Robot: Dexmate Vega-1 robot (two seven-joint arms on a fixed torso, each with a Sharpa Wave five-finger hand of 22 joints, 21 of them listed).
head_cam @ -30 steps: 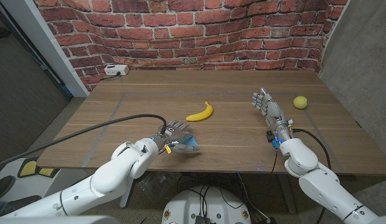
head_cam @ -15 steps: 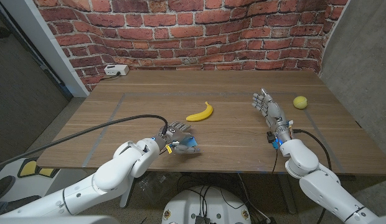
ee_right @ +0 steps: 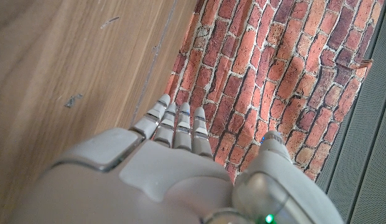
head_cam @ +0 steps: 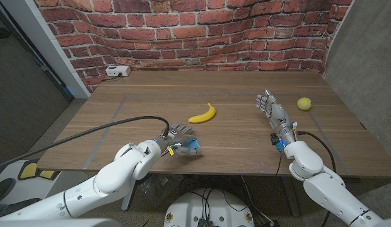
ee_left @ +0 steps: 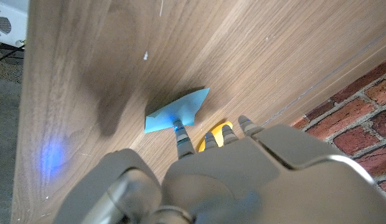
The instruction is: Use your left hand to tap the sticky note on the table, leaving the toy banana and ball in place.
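Observation:
A blue sticky note [head_cam: 192,147] lies near the table's front edge, left of centre. My left hand [head_cam: 177,137] is over its near-left part, fingers apart, holding nothing. In the left wrist view one fingertip [ee_left: 178,127] touches the blue sticky note [ee_left: 178,111], and a sliver of the yellow toy banana [ee_left: 211,134] shows past the fingers. The toy banana [head_cam: 203,114] lies mid-table, beyond the hand. A yellow-green ball [head_cam: 303,103] sits at the far right. My right hand [head_cam: 271,108] stands upright left of the ball, fingers straight, empty; its fingers [ee_right: 174,124] point at the brick wall.
A white power box [head_cam: 117,71] sits at the table's back left corner by the brick wall. Faint tape lines [head_cam: 113,116] mark a rectangle on the wood. A black cable [head_cam: 107,126] runs along my left arm.
My left hand has barely moved and is still over the sticky note. The banana, the ball and my right hand have not moved.

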